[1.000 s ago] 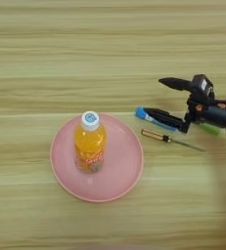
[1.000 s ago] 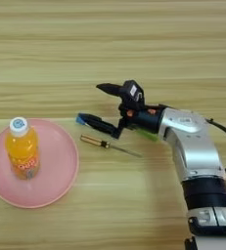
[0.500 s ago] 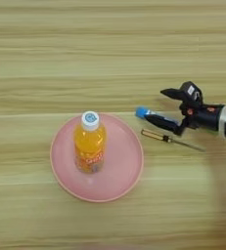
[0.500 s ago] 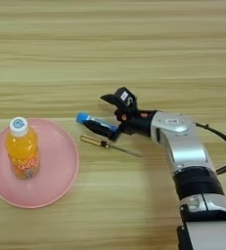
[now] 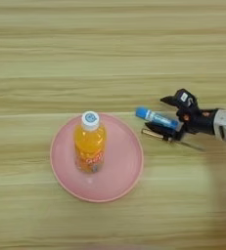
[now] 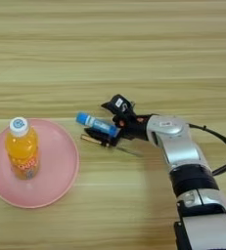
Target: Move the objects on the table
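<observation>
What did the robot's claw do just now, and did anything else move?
The claw moved down and its fingers came closer together around the blue glue stick, which lies between them on the table. The orange bottle stayed upright on the pink plate, and the thin screwdriver stayed put.

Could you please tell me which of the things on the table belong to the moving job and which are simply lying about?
Part of the job:
- small blue glue-stick tube, between the fingers of the black two-fingered tool

Lying about:
- small orange-drink bottle with a white cap, upright on the plate
- round pink plate
- thin screwdriver with a yellow and black handle, beside the tube
</observation>
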{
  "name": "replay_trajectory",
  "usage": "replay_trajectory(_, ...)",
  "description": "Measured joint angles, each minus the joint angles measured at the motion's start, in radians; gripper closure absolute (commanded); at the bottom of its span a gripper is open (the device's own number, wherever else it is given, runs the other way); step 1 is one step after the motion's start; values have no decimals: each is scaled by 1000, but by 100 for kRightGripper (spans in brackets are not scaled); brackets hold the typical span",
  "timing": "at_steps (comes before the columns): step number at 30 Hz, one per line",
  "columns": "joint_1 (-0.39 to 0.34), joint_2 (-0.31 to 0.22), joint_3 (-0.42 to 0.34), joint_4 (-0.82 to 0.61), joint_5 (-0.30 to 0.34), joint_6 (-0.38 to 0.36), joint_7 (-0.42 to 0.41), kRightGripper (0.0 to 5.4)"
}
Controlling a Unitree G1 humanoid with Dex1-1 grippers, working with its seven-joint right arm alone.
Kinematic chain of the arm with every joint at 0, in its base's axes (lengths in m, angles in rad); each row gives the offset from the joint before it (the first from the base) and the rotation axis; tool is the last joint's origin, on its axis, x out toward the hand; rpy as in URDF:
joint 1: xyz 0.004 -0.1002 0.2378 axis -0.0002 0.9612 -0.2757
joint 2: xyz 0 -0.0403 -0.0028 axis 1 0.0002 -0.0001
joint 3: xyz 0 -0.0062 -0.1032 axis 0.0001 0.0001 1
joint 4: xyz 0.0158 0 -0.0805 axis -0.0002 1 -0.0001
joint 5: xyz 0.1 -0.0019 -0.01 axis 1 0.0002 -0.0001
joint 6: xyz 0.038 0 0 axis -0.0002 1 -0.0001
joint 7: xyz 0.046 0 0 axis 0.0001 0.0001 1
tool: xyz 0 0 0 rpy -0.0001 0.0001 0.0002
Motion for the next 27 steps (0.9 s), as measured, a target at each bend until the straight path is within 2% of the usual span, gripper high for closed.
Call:
replay_trajectory(3,0,5,7,17,-6,-1,0,95)
replay_trajectory(14,-9,12,11,45,-5,-20,2,255)
replay_trajectory(27,-9,14,12,47,-5,-22,2,374)
